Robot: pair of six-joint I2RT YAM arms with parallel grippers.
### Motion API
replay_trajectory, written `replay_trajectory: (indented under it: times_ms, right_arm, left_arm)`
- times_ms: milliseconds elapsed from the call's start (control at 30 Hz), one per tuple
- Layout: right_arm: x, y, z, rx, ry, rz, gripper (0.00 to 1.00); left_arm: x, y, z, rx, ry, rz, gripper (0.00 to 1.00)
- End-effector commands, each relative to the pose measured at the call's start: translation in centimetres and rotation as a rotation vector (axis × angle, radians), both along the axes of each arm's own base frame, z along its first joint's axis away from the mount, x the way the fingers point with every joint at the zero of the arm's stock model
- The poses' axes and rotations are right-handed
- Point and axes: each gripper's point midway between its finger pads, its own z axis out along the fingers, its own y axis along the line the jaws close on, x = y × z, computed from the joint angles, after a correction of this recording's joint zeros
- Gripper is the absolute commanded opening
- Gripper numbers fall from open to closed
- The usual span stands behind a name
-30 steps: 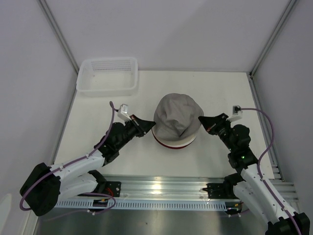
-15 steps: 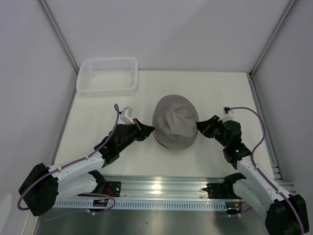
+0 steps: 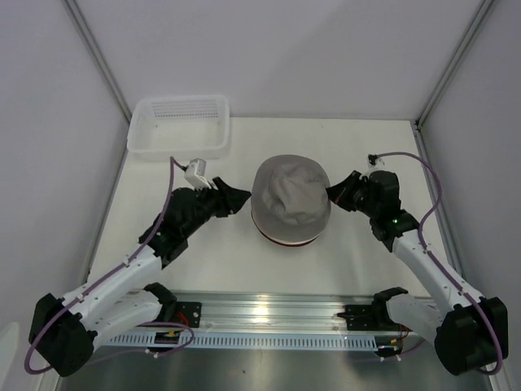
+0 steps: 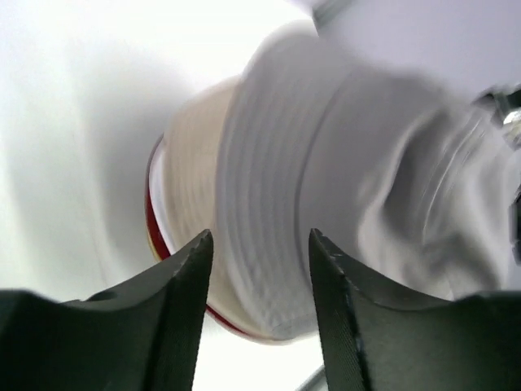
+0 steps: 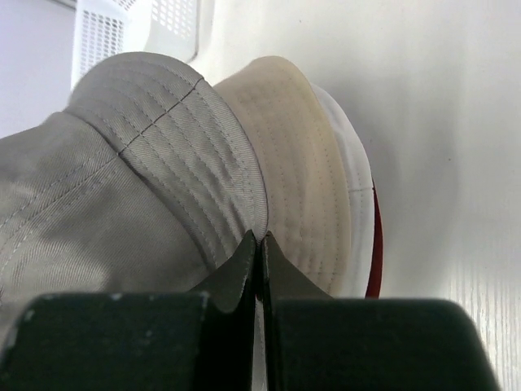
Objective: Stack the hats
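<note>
The hats sit in one stack at the table's middle. The grey hat [image 3: 291,195] is on top, and the dark red hat's brim [image 3: 281,239] shows at the bottom. In the right wrist view the brims fan out: grey hat [image 5: 122,163], beige hat [image 5: 293,155], white hat [image 5: 350,204], red hat [image 5: 376,244]. My right gripper [image 3: 330,193] [image 5: 259,238] is shut on the grey hat's right brim edge. My left gripper [image 3: 242,198] [image 4: 257,244] stands open just left of the stack, with the grey hat's brim [image 4: 269,187] beyond its tips and nothing pinched.
A white mesh basket [image 3: 177,147] stands at the back left of the table, behind my left arm; a corner of the basket [image 5: 106,32] shows in the right wrist view. White walls close in the table on three sides.
The grey hat has settled onto the stack. My left gripper opened, let go of the brim and drew back to the left. My right arm shifted toward the back, still pinching the brim.
</note>
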Motion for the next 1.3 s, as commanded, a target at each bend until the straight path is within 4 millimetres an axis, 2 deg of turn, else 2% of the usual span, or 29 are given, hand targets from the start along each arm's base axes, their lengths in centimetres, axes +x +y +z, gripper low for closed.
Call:
replay_trajectory:
  times_ms: [0,67,100,133,167,200,233,300,367,400,433,600,700,767,800,833,900,933,967,1100,1133,1200,1233,1267]
  right_arm:
    - [0.9,0.5,-0.8,-0.042,0.045,0.055,0.0]
    - [1.8,0.9,-0.3,-0.043,0.042,0.092,0.0]
    - [2.4,1.2,-1.3,-0.05,0.08,0.111,0.0]
    - [3.0,1.9,-0.2,-0.044,0.059,0.151,0.0]
    - [3.5,2.0,-0.1,-0.048,0.066,0.162,0.0]
    - [4.0,2.4,-1.0,-0.056,0.099,0.179,0.0]
    - [4.6,2.8,0.0,-0.049,0.084,0.2,0.0]
    - [5.1,3.1,0.0,-0.056,0.09,0.216,0.0]
    - [5.7,3.3,0.3,-0.059,0.092,0.218,0.0]
    - [5.7,3.3,0.4,-0.061,0.09,0.221,0.0]
    - [5.9,3.3,0.5,-0.065,0.088,0.218,0.0]
    - [6.1,3.5,1.1,-0.061,0.078,0.226,0.0]
    - [6.2,3.2,0.9,-0.069,0.085,0.208,0.0]
    - [6.3,3.2,0.9,-0.071,0.08,0.204,0.0]
    - [6.4,3.2,0.9,-0.072,0.082,0.2,0.0]
    - [6.5,3.2,0.8,-0.072,0.084,0.2,0.0]
    - [6.6,3.2,0.6,-0.071,0.092,0.2,0.0]
    - [6.5,3.3,0.5,-0.069,0.095,0.203,0.0]
    - [6.6,3.2,0.4,-0.069,0.098,0.202,0.0]
    - [6.5,3.0,0.2,-0.078,0.102,0.194,0.0]
    - [6.5,2.9,0.3,-0.079,0.099,0.19,0.0]
    - [6.4,2.7,0.2,-0.09,0.099,0.18,0.0]
    - [6.4,2.7,0.2,-0.093,0.101,0.177,0.0]
    - [6.3,2.5,0.1,-0.096,0.106,0.175,0.0]
  left_arm:
    - [1.6,1.7,4.9,-0.053,-0.11,-0.009,0.58]
    - [3.0,2.4,5.5,-0.095,-0.116,-0.034,0.64]
    - [3.5,2.4,6.2,-0.12,-0.121,-0.052,0.66]
    - [3.9,2.4,6.2,-0.136,-0.115,-0.07,0.66]
    - [5.2,2.4,5.7,-0.148,-0.108,-0.076,0.66]
    - [5.2,1.8,6.3,-0.181,-0.099,-0.125,0.67]
    - [5.5,1.6,6.1,-0.2,-0.087,-0.138,0.67]
    - [6.7,0.8,6.0,-0.259,-0.076,-0.168,0.67]
    - [6.7,0.0,6.3,-0.299,-0.073,-0.22,0.67]
    - [7.1,-0.4,5.7,-0.324,-0.044,-0.231,0.67]
    - [7.2,-0.7,6.5,-0.338,-0.072,-0.248,0.67]
    - [8.4,-1.1,5.7,-0.348,-0.034,-0.244,0.67]
    - [8.7,-1.4,6.2,-0.372,-0.04,-0.253,0.61]
    - [9.2,-1.7,6.0,-0.372,-0.028,-0.246,0.53]
    - [9.4,-1.7,5.3,-0.365,0.001,-0.237,0.46]
    - [9.5,-1.8,4.9,-0.362,0.015,-0.233,0.3]
    - [9.7,-1.8,3.6,-0.354,0.048,-0.216,0.17]
    - [9.7,-1.8,3.4,-0.351,0.05,-0.213,0.04]
    - [9.7,-1.8,2.7,-0.344,0.064,-0.207,0.01]
    - [9.7,-1.3,0.0,-0.25,0.078,-0.128,0.01]
    - [9.1,-1.3,-1.4,-0.228,0.103,-0.115,0.01]
    - [8.8,-0.7,-2.8,-0.2,0.126,-0.075,0.01]
    - [8.2,0.1,-4.3,-0.183,0.155,-0.037,0.01]
    - [8.1,0.4,-4.9,-0.175,0.168,-0.018,0.01]
